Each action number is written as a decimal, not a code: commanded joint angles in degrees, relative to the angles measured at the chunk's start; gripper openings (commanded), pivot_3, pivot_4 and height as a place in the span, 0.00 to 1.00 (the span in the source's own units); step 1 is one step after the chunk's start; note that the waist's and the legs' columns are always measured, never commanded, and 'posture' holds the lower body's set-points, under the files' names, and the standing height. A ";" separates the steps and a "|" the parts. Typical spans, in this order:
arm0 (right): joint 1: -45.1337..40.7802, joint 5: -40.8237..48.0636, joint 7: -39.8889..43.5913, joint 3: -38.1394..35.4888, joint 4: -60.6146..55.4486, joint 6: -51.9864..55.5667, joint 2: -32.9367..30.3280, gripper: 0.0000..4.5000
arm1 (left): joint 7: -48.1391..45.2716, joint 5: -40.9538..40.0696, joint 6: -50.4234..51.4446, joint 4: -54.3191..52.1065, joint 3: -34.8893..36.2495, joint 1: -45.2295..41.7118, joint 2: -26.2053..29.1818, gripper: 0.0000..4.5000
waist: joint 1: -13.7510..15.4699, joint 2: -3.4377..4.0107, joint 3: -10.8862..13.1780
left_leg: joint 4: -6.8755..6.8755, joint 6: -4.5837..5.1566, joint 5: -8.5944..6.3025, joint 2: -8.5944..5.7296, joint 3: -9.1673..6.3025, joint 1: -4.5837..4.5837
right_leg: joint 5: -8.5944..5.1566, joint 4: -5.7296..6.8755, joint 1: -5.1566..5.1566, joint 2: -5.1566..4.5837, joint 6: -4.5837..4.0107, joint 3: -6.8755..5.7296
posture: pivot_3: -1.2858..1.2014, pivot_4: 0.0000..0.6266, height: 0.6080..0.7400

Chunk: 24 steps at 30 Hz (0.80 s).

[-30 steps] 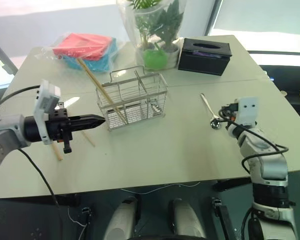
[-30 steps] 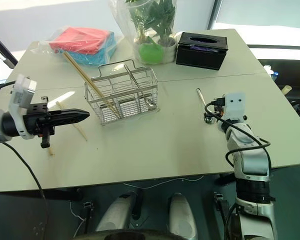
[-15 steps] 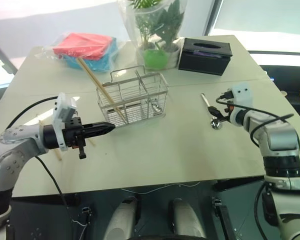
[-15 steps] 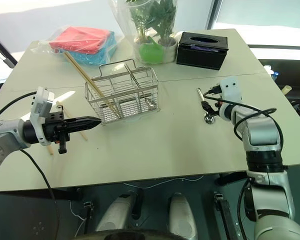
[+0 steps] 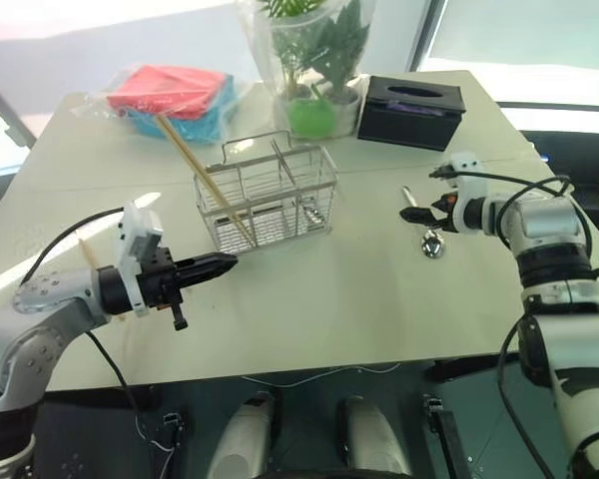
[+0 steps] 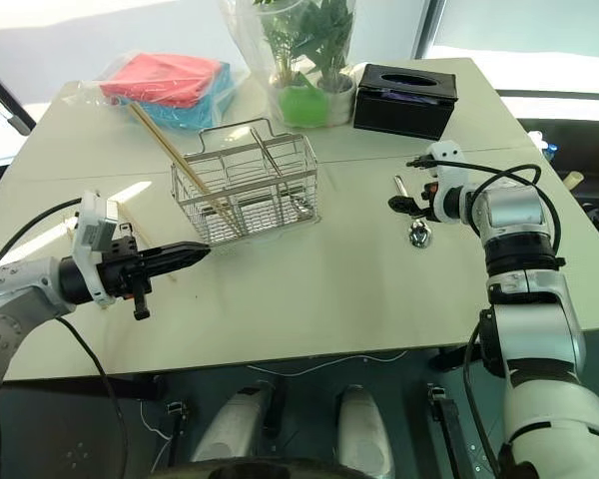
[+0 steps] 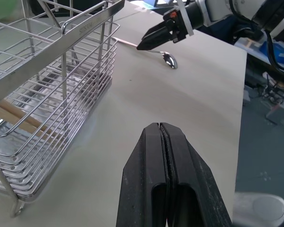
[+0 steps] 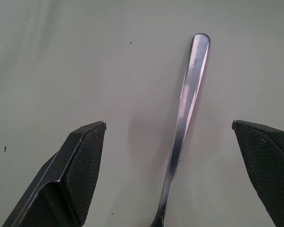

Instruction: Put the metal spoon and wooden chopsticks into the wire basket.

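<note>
The wire basket (image 5: 270, 195) stands mid-table, with two of the wooden chopsticks (image 5: 192, 170) leaning inside it and sticking out at its top left. Another chopstick (image 5: 83, 247) lies on the table behind my left arm. The metal spoon (image 5: 420, 224) lies flat to the right of the basket, its bowl (image 7: 169, 60) nearest me. My right gripper (image 8: 168, 124) is wide open just above the spoon's handle (image 8: 188, 94), one finger on each side. My left gripper (image 5: 225, 264) is shut and empty, pointing at the basket's near left corner.
At the back of the table stand a potted plant in clear wrap (image 5: 314, 85), a black tissue box (image 5: 411, 112) and a bag of red and blue cloths (image 5: 175, 95). The table's front edge runs close below both arms.
My right arm swung forward and turned down over the spoon, and its gripper went from shut to wide open. My left gripper sank a little toward the right, still shut.
</note>
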 commanded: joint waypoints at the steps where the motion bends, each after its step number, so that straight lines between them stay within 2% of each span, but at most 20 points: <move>1: -3.03 -2.13 2.34 1.06 3.81 -2.73 -0.34 0.98 | 0.09 -3.02 0.14 -2.30 4.31 -0.11 1.02 0.00 | -0.03 0.00 0.00 | 0.00 0.00 0.00 0.01 -0.01 0.00 | 0.00 0.00 0.00 0.01 0.00 0.00 | 0.52 0.24 1.00; 6: -3.76 -3.73 4.84 2.12 5.85 -3.55 -0.20 0.98 | -0.41 -4.80 0.69 -1.92 5.55 -0.65 2.46 0.00 | -0.11 0.01 0.00 | 0.00 -0.01 0.00 0.01 0.00 0.03 | 0.00 0.02 0.01 0.03 0.00 0.01 | 0.52 0.24 1.00; 12: -1.12 -4.39 6.05 2.54 2.72 -1.90 0.52 0.98 | -0.02 -4.89 0.21 -0.97 4.79 -2.77 2.24 0.00 | -0.10 0.01 0.00 | 0.00 -0.01 0.00 0.01 0.01 0.05 | 0.00 0.03 0.02 0.06 0.00 0.02 | 0.52 0.24 1.00; 15: 0.07 -4.64 6.03 2.52 1.53 -1.39 0.64 0.79 | 0.24 -5.08 0.20 -0.66 4.50 -3.79 1.79 0.00 | -0.10 0.00 0.00 | 0.00 -0.02 0.00 0.02 0.01 0.06 | 0.00 0.03 0.02 0.07 0.01 0.02 | 0.52 0.24 1.00; 22: 1.67 -4.56 6.15 2.03 -1.53 0.44 0.56 0.01 | 0.97 -5.40 0.17 0.35 4.76 -5.81 0.93 0.00 | -0.22 -0.01 -0.01 | 0.00 -0.02 0.01 0.04 0.02 0.09 | 0.01 0.05 0.04 0.10 0.01 0.04 | 0.52 0.24 1.00; 24: 2.18 -4.49 6.14 1.91 -2.46 1.05 0.53 0.01 | 1.04 -5.36 0.20 0.39 4.79 -5.92 0.85 0.00 | -0.18 -0.01 -0.01 | 0.00 -0.02 0.01 0.04 0.03 0.11 | 0.01 0.05 0.05 0.10 0.02 0.05 | 0.52 0.24 1.00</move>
